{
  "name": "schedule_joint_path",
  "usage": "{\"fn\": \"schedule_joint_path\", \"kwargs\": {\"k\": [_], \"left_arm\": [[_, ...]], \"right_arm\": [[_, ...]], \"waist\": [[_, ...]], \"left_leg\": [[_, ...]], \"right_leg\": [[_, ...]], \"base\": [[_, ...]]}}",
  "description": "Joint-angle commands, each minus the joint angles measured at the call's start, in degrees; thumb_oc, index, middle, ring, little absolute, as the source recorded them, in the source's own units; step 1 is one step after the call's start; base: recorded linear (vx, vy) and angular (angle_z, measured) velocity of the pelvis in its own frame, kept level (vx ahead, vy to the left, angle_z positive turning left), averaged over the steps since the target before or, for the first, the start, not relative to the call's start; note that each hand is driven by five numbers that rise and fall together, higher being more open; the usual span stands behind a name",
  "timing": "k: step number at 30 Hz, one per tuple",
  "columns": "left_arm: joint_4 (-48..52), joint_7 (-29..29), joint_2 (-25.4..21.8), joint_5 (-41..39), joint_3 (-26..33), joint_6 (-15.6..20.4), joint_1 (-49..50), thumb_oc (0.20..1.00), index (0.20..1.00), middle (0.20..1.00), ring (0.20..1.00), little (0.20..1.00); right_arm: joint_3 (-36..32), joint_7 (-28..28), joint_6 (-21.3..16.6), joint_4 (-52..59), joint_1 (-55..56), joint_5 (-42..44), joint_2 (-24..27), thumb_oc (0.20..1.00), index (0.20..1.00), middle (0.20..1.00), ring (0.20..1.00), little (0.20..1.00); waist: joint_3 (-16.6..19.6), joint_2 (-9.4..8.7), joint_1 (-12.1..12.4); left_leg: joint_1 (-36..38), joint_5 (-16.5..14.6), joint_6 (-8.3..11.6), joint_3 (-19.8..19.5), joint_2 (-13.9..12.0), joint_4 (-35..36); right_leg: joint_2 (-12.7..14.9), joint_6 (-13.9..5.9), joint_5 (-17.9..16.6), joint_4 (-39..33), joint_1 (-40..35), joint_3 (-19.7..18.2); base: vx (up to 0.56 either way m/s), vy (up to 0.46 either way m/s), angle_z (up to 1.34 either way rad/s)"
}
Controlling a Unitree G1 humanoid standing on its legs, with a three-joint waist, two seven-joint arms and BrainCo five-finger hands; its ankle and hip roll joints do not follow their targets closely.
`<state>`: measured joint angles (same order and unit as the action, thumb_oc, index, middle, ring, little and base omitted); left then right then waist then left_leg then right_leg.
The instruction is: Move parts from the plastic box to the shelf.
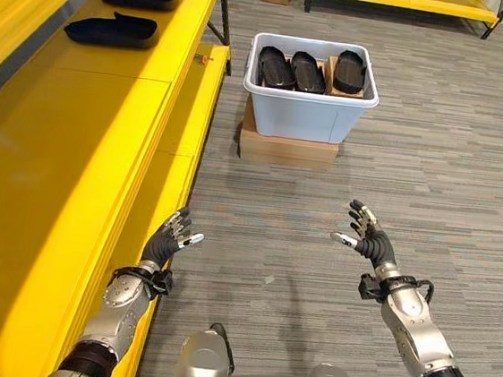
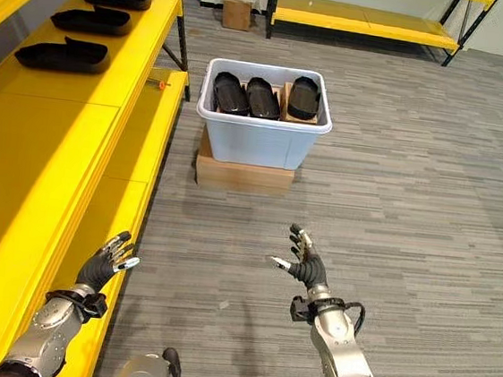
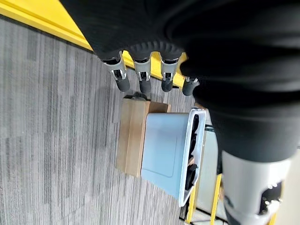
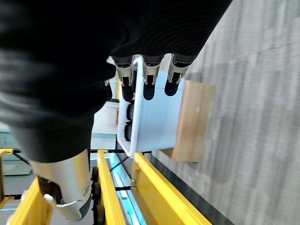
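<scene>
A pale blue plastic box stands on a flat cardboard carton on the carpet ahead, with three black parts upright inside it. Three more black parts lie in a row on the yellow shelf at my left. My left hand hangs open beside the shelf's lower edge, holding nothing. My right hand is raised open over the carpet, well short of the box, and empty. The box and its carton show past the fingers in both wrist views.
The yellow shelf runs along the whole left side, with a lower ledge at my left hand. Another low yellow rack stands at the far wall, a small cardboard box beside it. Grey carpet lies open to the right of the plastic box.
</scene>
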<state>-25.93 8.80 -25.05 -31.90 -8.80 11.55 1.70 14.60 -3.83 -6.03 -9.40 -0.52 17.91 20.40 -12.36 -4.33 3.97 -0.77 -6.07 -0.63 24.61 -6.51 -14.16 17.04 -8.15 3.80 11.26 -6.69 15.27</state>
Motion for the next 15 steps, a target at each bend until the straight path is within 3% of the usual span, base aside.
{"fn": "schedule_joint_path", "kwargs": {"k": [1, 3, 6, 7, 8, 9, 10, 13, 15], "left_arm": [[2.99, 1.41, 2.61, 1.44, -1.27, 1.79, 0.89, 1.000, 1.000, 1.000, 1.000, 1.000], [2.85, 0.83, 3.00, 0.81, -1.72, 1.82, 1.17, 1.000, 1.000, 1.000, 1.000, 1.000], [2.86, -0.20, 3.36, -0.82, -2.02, 1.26, 0.88, 1.000, 1.000, 1.000, 1.000, 1.000], [3.13, -2.12, 3.93, -0.09, -2.70, 0.30, -0.39, 1.000, 1.000, 1.000, 1.000, 1.000], [3.27, -2.51, 3.99, 0.19, -2.88, 0.20, -0.54, 1.000, 1.000, 1.000, 1.000, 1.000], [3.46, -3.10, 4.04, 0.71, -3.60, -0.04, -0.83, 1.000, 1.000, 1.000, 1.000, 1.000], [3.37, -3.54, 4.14, 0.81, -4.35, -0.18, -1.23, 1.000, 1.000, 1.000, 1.000, 1.000], [3.94, -3.75, 3.97, 0.28, -5.38, -0.06, -0.68, 1.000, 1.000, 1.000, 1.000, 1.000], [4.41, -3.46, 3.56, 0.41, -5.33, 0.33, 0.33, 1.000, 1.000, 1.000, 1.000, 1.000]], "right_arm": [[-0.20, -1.21, -1.29, 1.99, -1.08, 0.74, 1.87, 1.000, 1.000, 1.000, 1.000, 1.000], [0.38, -1.28, -0.89, 1.71, -1.15, 0.37, 1.51, 1.000, 1.000, 1.000, 1.000, 1.000], [0.97, -0.58, -2.03, 0.72, -1.69, -0.20, 1.02, 1.000, 1.000, 1.000, 1.000, 1.000], [0.94, 0.10, -3.10, 0.85, -1.95, -0.11, 1.31, 1.000, 1.000, 1.000, 1.000, 1.000], [0.91, 0.07, -3.21, 0.93, -2.00, -0.06, 1.34, 1.000, 1.000, 1.000, 1.000, 1.000], [0.77, 0.06, -3.38, 0.97, -1.97, 0.21, 1.34, 1.000, 1.000, 1.000, 1.000, 1.000], [0.53, -0.05, -3.72, 0.64, -2.06, 0.24, 1.17, 1.000, 1.000, 1.000, 1.000, 1.000], [0.00, -0.93, -4.42, 0.21, -1.67, -0.33, 0.21, 1.000, 1.000, 1.000, 1.000, 1.000], [-0.57, -1.18, -4.44, 0.11, -1.23, -0.76, -0.42, 1.000, 1.000, 1.000, 1.000, 1.000]], "waist": [[3.58, 1.11, 0.57], [3.51, 1.41, 0.36], [2.56, 1.79, -0.36], [1.44, 2.01, -1.34], [1.23, 2.11, -1.46], [0.89, 1.84, -2.02], [0.42, 1.13, -2.53], [-0.67, -0.02, -3.16], [-1.10, -0.12, -3.15]], "left_leg": [[-2.61, 1.93, -4.02, -1.52, 5.08, 7.67], [-1.34, 0.74, -5.16, -1.83, 6.01, 8.03], [0.26, -0.13, -4.79, -2.01, 5.80, 7.64], [3.22, -0.15, -2.51, -2.10, 4.44, 8.19], [3.32, 0.69, -2.46, -1.50, 3.97, 8.51], [4.89, -0.65, -1.43, -2.59, 4.04, 8.87], [5.43, -0.89, -1.38, -2.68, 4.13, 9.05], [7.38, -3.37, -1.17, -4.51, 4.44, 8.73], [8.27, -4.24, -0.97, -5.09, 4.10, 8.45]], "right_leg": [[-3.27, -2.05, 3.31, 20.36, 0.27, 3.16], [-2.66, -2.26, 2.70, 24.30, 3.25, 2.67], [-3.74, -1.65, 3.37, 20.25, 6.72, 2.62], [-3.44, -1.01, -0.18, 8.98, 9.90, 4.09], [-3.55, -0.50, -2.21, 6.47, 10.37, 4.73], [-2.57, -1.81, -4.50, 2.60, 11.49, 3.85], [-1.31, -2.49, -9.35, -2.15, 13.05, 3.21], [2.17, -4.87, -16.62, -7.54, 15.70, 0.02], [3.65, -5.43, -18.12, -9.55, 16.31, -0.36]], "base": [[0.07, 0.243, 0.04], [0.07, 0.143, -0.08], [0.08, -0.059, -0.20], [0.03, -0.196, -0.21], [0.10, -0.233, -0.28], [0.06, -0.196, -0.21], [0.14, -0.199, -0.15], [0.16, -0.214, 0.18], [0.23, -0.219, 0.44]]}}
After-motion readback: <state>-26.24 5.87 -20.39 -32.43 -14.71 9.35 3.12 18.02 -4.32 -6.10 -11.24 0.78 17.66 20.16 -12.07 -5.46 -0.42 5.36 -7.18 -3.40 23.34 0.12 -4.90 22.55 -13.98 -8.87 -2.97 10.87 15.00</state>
